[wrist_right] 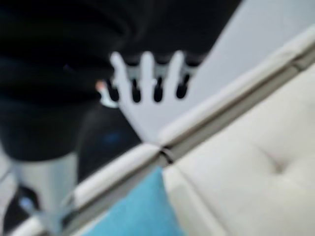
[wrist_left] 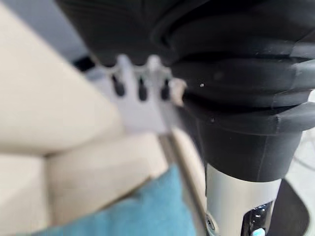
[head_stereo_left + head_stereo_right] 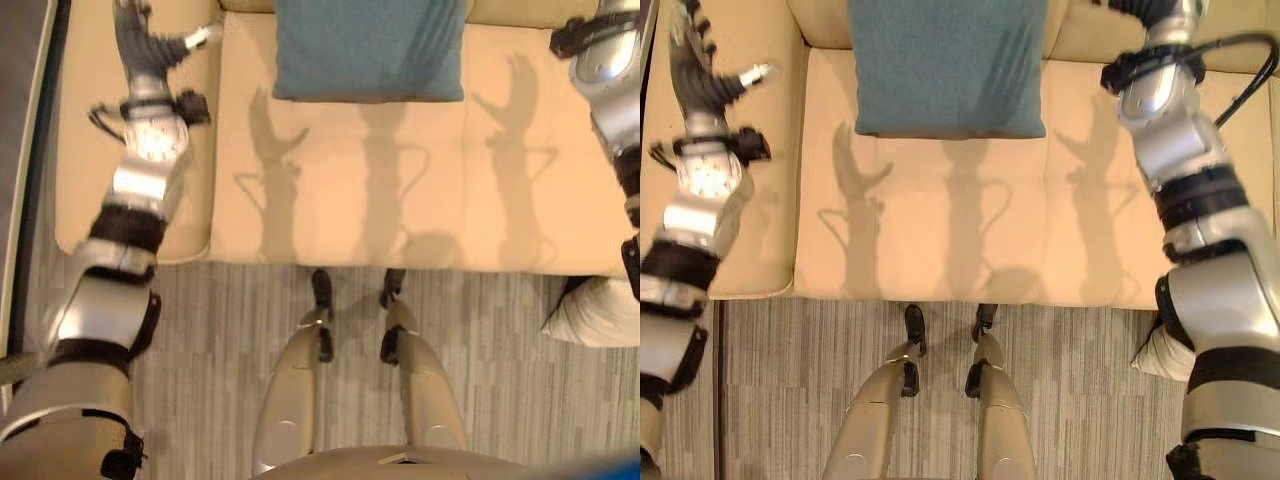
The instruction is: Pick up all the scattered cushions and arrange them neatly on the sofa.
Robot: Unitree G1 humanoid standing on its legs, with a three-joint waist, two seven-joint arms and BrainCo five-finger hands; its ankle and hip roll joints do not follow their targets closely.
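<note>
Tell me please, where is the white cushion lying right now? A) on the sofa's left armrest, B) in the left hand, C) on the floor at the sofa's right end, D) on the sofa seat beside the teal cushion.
C: the white cushion lies on the grey floor just off the sofa front edge, on the robot's right.

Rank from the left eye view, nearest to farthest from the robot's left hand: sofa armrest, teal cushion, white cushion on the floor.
From the left hand:
1. Sofa armrest, directly beneath it.
2. Teal cushion, mid-sofa against the backrest.
3. White cushion, on the floor at far right.
</note>
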